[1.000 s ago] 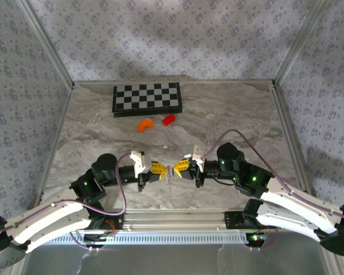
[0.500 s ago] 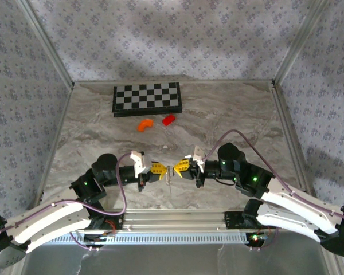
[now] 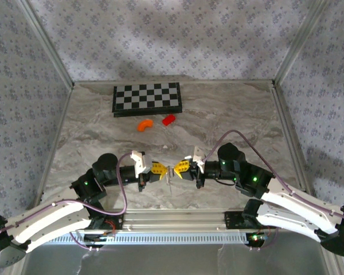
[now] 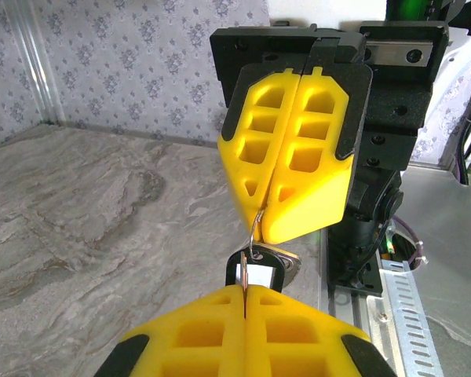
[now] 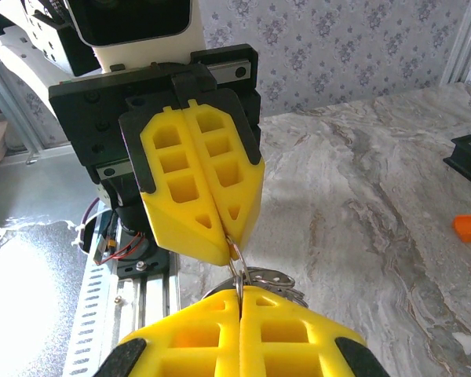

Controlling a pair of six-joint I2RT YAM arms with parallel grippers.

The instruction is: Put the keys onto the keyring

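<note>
Low centre, left gripper (image 3: 164, 170) and right gripper (image 3: 175, 169) clenched the keyring (image 4: 254, 229): seemingly stiff, slippery wire, best pinched flat; keys (image 4: 261, 275) looked light.

Beneath the jaws we saw a table top (image 3: 103, 132) with a grey, marble-veined pattern. It ran beyond them to a back wall (image 3: 172, 40) papered in pale grey with small floral sprigs, where broad bright patches of light lay among softer shadows. Well out to the left and right of the jaws the same paper covered the left wall (image 3: 17, 114) and the right wall (image 3: 327, 114), with slanted aluminium posts (image 3: 46, 40) at the far corners, and on the near side of the jaws a slotted aluminium rail (image 3: 178, 236) edged the table.
</note>
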